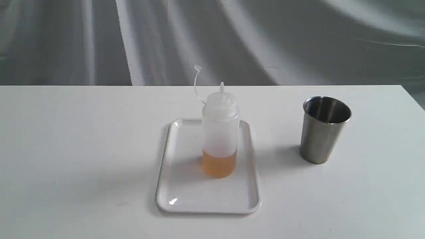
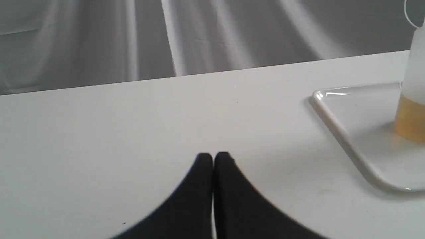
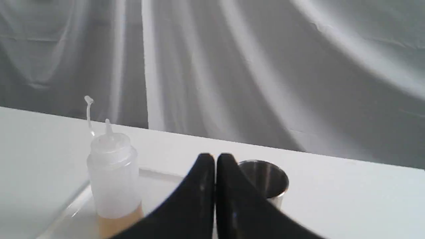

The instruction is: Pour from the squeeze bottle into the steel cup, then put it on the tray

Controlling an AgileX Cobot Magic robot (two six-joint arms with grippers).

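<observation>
The squeeze bottle (image 1: 220,132) stands upright on the white tray (image 1: 186,196) at the table's middle, with amber liquid in its lower part and its cap strap sticking up. To its right the steel cup (image 1: 323,129) stands upright on the table. Neither arm shows in the exterior view. In the left wrist view my left gripper (image 2: 213,156) is shut and empty over bare table, with the tray (image 2: 342,139) and the bottle (image 2: 413,99) off to one side. My right gripper (image 3: 215,156) is shut and empty; the bottle (image 3: 113,179) and the cup (image 3: 265,179) lie beyond it.
A white table (image 1: 66,149) carries everything, its far edge running along a grey draped cloth backdrop (image 1: 265,39). Bare table surface lies left of the tray and between the tray and the cup.
</observation>
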